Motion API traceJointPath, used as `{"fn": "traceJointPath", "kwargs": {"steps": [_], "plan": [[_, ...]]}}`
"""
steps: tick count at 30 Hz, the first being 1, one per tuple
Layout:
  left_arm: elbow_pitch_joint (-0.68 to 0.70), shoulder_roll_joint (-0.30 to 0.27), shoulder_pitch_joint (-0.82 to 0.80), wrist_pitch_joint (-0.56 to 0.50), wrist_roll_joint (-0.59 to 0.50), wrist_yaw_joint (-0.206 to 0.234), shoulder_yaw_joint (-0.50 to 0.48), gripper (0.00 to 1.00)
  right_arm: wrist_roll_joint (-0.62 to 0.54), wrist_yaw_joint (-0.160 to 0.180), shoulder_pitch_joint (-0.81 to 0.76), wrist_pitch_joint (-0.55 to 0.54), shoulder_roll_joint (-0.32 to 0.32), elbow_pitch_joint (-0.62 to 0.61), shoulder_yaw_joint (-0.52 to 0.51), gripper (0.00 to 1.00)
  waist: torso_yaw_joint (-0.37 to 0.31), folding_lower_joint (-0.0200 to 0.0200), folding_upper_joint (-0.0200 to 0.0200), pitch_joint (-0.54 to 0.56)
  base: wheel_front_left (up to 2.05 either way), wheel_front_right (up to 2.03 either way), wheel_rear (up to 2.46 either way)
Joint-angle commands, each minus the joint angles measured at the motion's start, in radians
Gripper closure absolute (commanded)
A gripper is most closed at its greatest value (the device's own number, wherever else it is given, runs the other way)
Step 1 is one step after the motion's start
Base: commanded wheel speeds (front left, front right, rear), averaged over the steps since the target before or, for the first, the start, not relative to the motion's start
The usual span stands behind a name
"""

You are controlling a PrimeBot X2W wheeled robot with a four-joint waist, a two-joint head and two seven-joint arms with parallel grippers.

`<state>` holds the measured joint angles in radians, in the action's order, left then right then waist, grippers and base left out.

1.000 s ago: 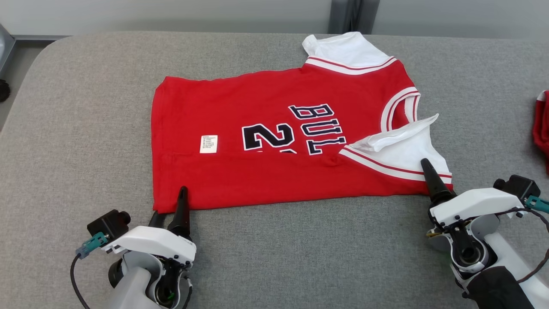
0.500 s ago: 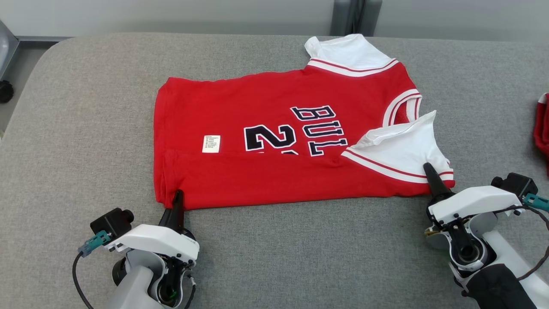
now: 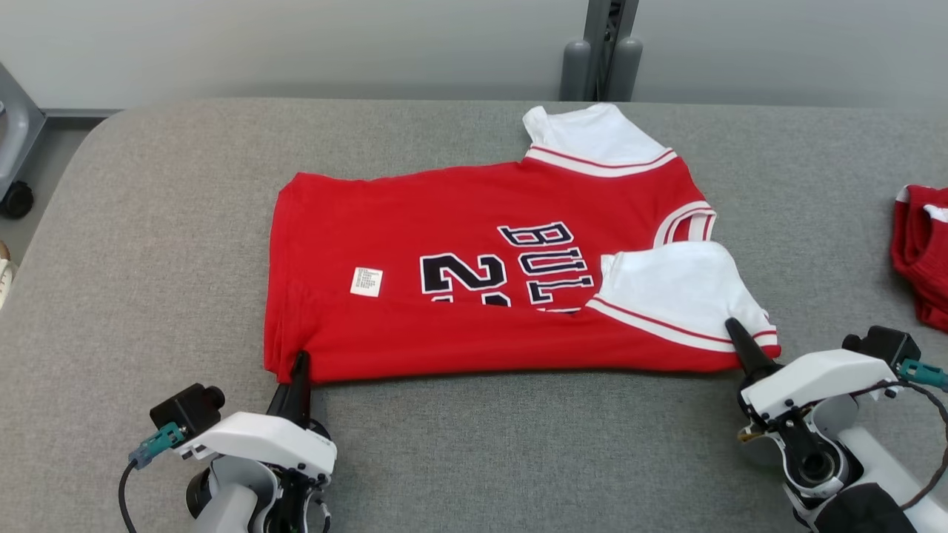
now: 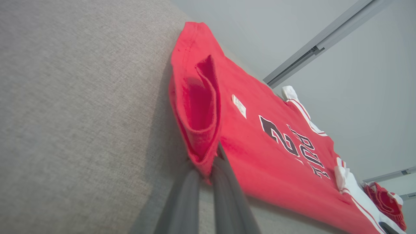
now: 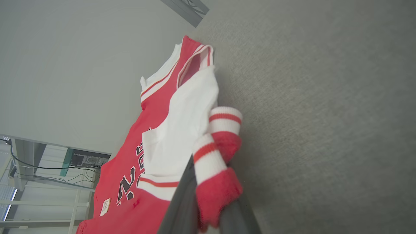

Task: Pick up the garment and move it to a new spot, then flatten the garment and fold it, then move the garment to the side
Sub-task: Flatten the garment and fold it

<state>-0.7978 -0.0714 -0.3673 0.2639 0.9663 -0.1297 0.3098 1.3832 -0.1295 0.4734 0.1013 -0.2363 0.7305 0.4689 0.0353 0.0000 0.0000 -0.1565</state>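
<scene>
The garment [image 3: 459,244] is a red jersey with white sleeves and dark lettering, spread on the grey table [image 3: 148,222] with its near part folded over. My left gripper [image 3: 300,363] is shut on the garment's near left corner. In the left wrist view the red hem [image 4: 198,136] bunches just above the closed fingertips [image 4: 211,162]. My right gripper [image 3: 737,333] is shut on the near right corner, by the white sleeve. In the right wrist view a striped red and white fold of the garment [image 5: 214,182] is pinched between the dark fingers [image 5: 182,201].
A second red cloth [image 3: 918,252] lies at the table's right edge, apart from the jersey. A grey post [image 3: 600,59] stands behind the table's far edge. At far left a wheeled grey frame [image 3: 15,170] stands on the floor.
Both grippers have shut on the jersey's near corners. The near white sleeve now lies flatter over the lettering. The head camera has tilted, so the whole picture sits lower.
</scene>
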Motion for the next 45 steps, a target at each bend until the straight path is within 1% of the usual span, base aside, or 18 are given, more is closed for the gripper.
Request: {"fn": "traceJointPath", "kwargs": {"steps": [1,4,10,13,21,25,28,31,37,41,45], "plan": [[0.003,-0.012,0.017,0.0,-0.007,-0.001,-0.006,1.0,0.01,-0.002,-0.024,-0.002,-0.019,0.005,0.002,1.0,-0.004,0.0,0.0,0.019,0.0,0.0,0.0],[0.008,-0.016,0.029,0.0,-0.003,-0.001,-0.001,1.0,0.017,-0.002,-0.035,-0.002,-0.024,0.003,0.004,1.0,-0.005,0.0,0.0,0.035,0.0,0.0,0.0],[0.041,-0.038,0.064,-0.01,0.045,-0.001,0.061,1.0,0.028,-0.002,-0.06,-0.004,-0.033,-0.017,0.009,1.0,-0.003,0.0,0.0,0.069,0.0,0.0,0.0],[0.061,-0.069,0.085,-0.032,0.073,-0.001,0.097,1.0,0.029,-0.003,-0.077,-0.01,-0.04,-0.029,0.012,1.0,0.003,0.0,0.0,0.087,0.0,0.0,0.0],[0.103,-0.121,0.135,-0.055,0.103,-0.001,0.151,1.0,0.039,-0.002,-0.127,-0.044,-0.058,-0.041,0.016,1.0,0.009,0.0,0.0,0.123,0.0,0.0,0.0],[0.13,-0.144,0.163,-0.075,0.115,-0.001,0.174,1.0,0.05,-0.002,-0.156,-0.07,-0.061,-0.015,0.005,1.0,0.01,0.0,0.0,0.132,0.0,0.0,0.0],[0.152,-0.164,0.189,-0.083,0.119,-0.001,0.186,1.0,0.052,-0.002,-0.19,-0.094,-0.058,-0.017,0.003,1.0,0.012,0.0,0.0,0.139,0.0,0.0,0.0],[0.158,-0.169,0.198,-0.081,0.121,0.0,0.185,1.0,0.047,-0.002,-0.21,-0.104,-0.061,-0.031,0.004,1.0,0.012,0.0,0.0,0.141,0.0,0.0,0.0],[0.182,-0.168,0.228,-0.085,0.13,0.016,0.18,1.0,0.02,-0.001,-0.273,-0.115,-0.074,-0.061,-0.008,1.0,0.015,0.0,0.0,0.144,0.0,0.0,0.0],[0.201,-0.17,0.244,-0.096,0.134,0.021,0.185,1.0,-0.006,-0.001,-0.3,-0.124,-0.066,-0.062,-0.024,1.0,0.019,0.0,0.0,0.143,0.0,0.0,0.0],[0.214,-0.18,0.256,-0.1,0.133,0.04,0.183,1.0,-0.045,-0.001,-0.316,-0.137,-0.045,-0.049,-0.039,1.0,0.022,0.0,0.0,0.142,0.0,0.0,0.0]]}}
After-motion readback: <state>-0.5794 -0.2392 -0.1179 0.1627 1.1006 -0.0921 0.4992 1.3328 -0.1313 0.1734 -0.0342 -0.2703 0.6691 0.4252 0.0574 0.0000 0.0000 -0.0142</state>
